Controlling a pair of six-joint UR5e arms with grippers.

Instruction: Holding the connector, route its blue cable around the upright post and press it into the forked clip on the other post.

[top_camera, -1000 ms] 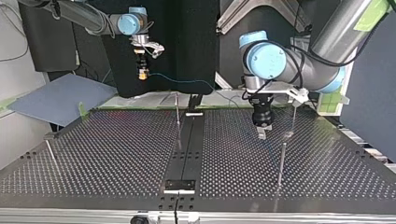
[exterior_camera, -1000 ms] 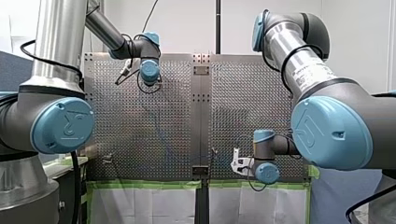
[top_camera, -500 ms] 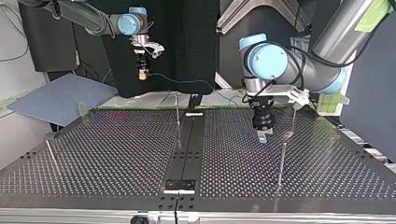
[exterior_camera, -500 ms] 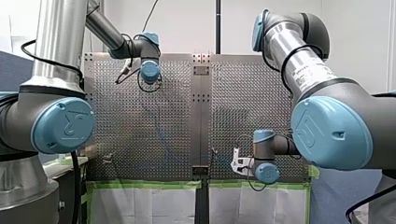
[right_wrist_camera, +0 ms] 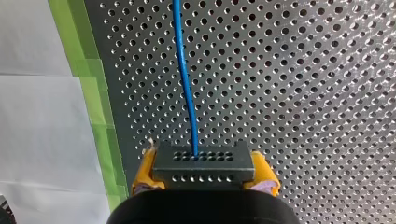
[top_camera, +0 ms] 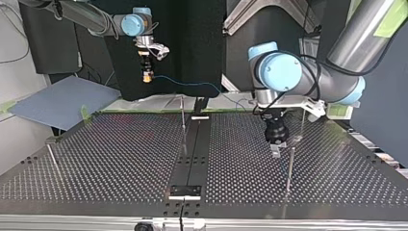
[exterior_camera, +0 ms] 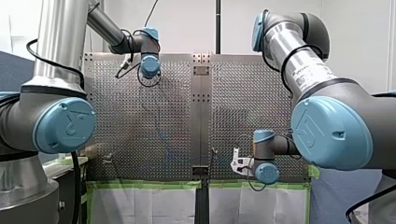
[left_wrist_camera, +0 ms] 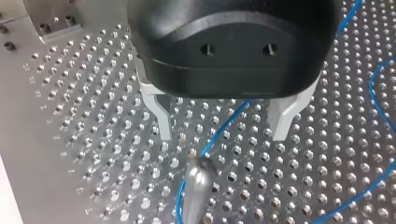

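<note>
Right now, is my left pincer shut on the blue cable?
No, the left pincer stands wide open, and the blue cable lies on the table below the gap without being gripped.

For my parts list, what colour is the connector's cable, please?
The cable is blue, clearest in the right wrist view.

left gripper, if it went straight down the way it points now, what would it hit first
Probably the upright post, which stands almost right under the open left gripper. The blue cable lies just beside that line, and depth is unclear, so it could brush that instead.
</note>
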